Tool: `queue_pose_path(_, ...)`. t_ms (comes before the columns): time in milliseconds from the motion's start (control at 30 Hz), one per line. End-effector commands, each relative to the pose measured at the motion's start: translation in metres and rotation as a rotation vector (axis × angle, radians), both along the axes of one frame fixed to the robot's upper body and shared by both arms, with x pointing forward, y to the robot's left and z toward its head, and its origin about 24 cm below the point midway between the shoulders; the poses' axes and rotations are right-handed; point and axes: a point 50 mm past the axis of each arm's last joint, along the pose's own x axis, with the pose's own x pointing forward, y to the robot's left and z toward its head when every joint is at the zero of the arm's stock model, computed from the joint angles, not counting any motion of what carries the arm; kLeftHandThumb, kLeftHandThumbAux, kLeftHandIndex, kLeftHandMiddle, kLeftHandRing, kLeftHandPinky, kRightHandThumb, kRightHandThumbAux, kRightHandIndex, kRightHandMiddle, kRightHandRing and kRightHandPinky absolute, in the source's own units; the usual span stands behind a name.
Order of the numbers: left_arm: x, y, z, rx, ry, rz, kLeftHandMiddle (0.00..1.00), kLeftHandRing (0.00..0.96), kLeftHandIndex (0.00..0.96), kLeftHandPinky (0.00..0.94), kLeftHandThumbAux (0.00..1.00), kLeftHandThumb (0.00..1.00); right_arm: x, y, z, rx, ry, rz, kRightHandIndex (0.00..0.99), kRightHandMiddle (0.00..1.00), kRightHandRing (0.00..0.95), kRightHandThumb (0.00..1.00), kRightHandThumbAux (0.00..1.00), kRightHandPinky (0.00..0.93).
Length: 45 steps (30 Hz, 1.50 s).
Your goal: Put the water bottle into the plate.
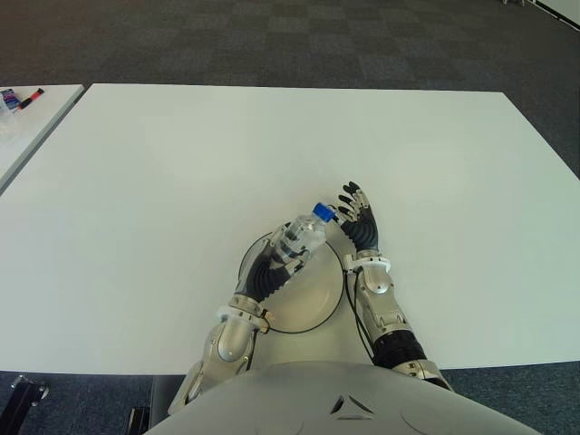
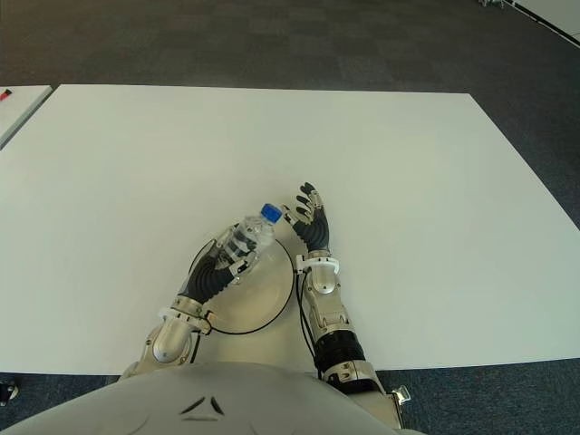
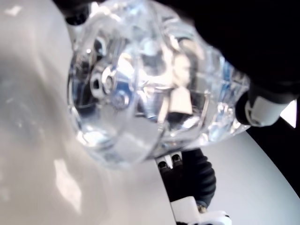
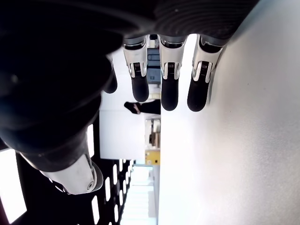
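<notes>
A clear water bottle (image 1: 302,237) with a blue cap is gripped by my left hand (image 1: 272,272), tilted with the cap pointing away and to the right, above the far part of the white plate (image 1: 313,304). In the left wrist view the bottle (image 3: 140,89) fills the picture, with my fingers wrapped round it. My right hand (image 1: 360,217) stands just right of the cap with its fingers spread and holds nothing. The right wrist view shows those fingers (image 4: 168,89) straight above the white table.
The plate lies near the front edge of a large white table (image 1: 181,163). A second table (image 1: 27,118) with small items stands at the far left. Dark carpet lies beyond.
</notes>
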Motion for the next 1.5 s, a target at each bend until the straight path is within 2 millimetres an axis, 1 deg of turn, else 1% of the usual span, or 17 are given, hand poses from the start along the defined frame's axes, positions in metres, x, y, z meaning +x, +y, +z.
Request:
queue_pose_path(33,0.0059,0.0007,0.001,-0.01,-0.013,0.031,0.543,0.881,0.405,0.887,0.664,0.856,-0.0081,0.0069,-0.0095,0.023,0.063,0.0,0.095,0.142,0.166,0.381,0.76,0.232)
queue_pose_path(700,0.0063,0.0006,0.0013,0.011,-0.051,0.042,0.542,0.88,0.404,0.883,0.665,0.855,-0.0085,0.0043,-0.0099,0.012,0.063,0.003,0.094,0.142,0.172,0.375,0.768,0.24)
queue_pose_path(900,0.0092,0.003,0.0021,0.13,-0.176,0.033,0.538,0.875,0.401,0.873,0.666,0.854,-0.0085,0.0046,-0.0097,0.016,0.062,0.005,0.092,0.134,0.163,0.382,0.769,0.228)
queue_pose_path(1067,0.0116,0.0063,-0.0027,0.302,-0.267,0.004,0.534,0.87,0.399,0.863,0.667,0.854,-0.0084,0.0051,-0.0097,0.029,0.068,0.005,0.088,0.129,0.156,0.383,0.768,0.221)
queue_pose_path(1233,0.0114,0.0072,-0.0055,0.352,-0.269,-0.008,0.532,0.863,0.397,0.855,0.667,0.853,-0.0086,0.0053,-0.0093,0.038,0.07,0.004,0.088,0.127,0.153,0.393,0.769,0.219)
queue_pose_path(1500,0.0105,0.0091,-0.0069,0.361,-0.264,-0.001,0.534,0.861,0.398,0.85,0.667,0.854,-0.0088,0.0064,-0.0089,0.04,0.071,0.007,0.089,0.125,0.148,0.395,0.763,0.217)
